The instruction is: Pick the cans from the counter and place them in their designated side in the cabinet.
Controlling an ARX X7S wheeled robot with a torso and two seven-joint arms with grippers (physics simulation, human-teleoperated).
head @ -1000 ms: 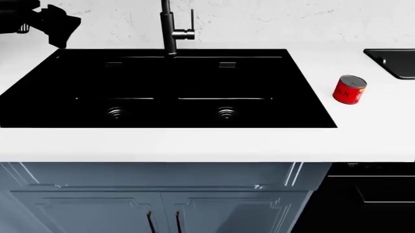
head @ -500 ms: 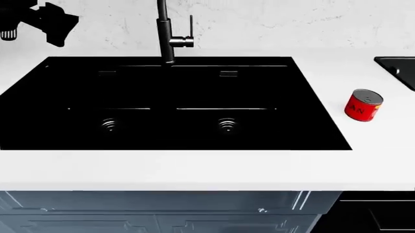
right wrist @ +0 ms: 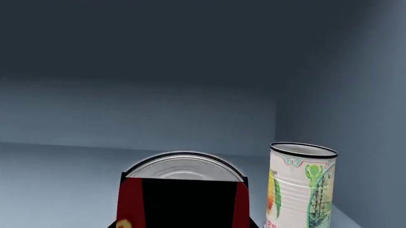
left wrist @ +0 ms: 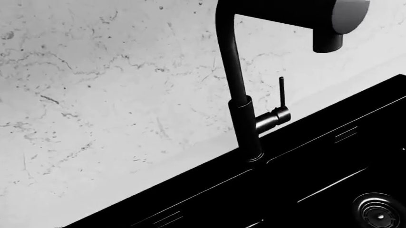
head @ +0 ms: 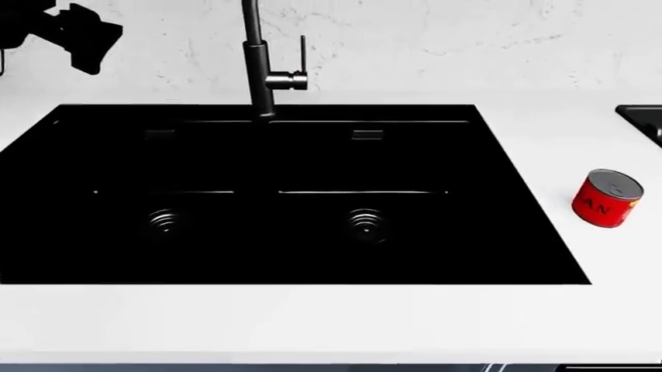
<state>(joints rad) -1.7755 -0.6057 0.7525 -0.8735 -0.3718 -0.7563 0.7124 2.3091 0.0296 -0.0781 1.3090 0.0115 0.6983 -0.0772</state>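
Observation:
One red can [head: 606, 198] with a silver top stands upright on the white counter [head: 310, 325], to the right of the black sink. In the right wrist view a second red can [right wrist: 180, 168] fills the near view inside the blue-grey cabinet [right wrist: 159, 114]. A yellow patch shows low on its label. A black finger [right wrist: 190, 206] of my right gripper lies across its front, shut on it. My left arm [head: 77, 31] hangs dark at the far left over the counter's back. Its fingers do not show in either view.
A black double sink [head: 517, 194] takes up most of the counter, with a tall black faucet [head: 256, 70] behind it. A black tray's corner [head: 646, 120] shows at the far right. Inside the cabinet a white can [right wrist: 299, 190] with green and orange print stands beside the red one.
The head view has shifted, so sink, counter and the can on it sit lower in the frame and the cabinet doors below have dropped out of view. The can keeps its place on the counter.

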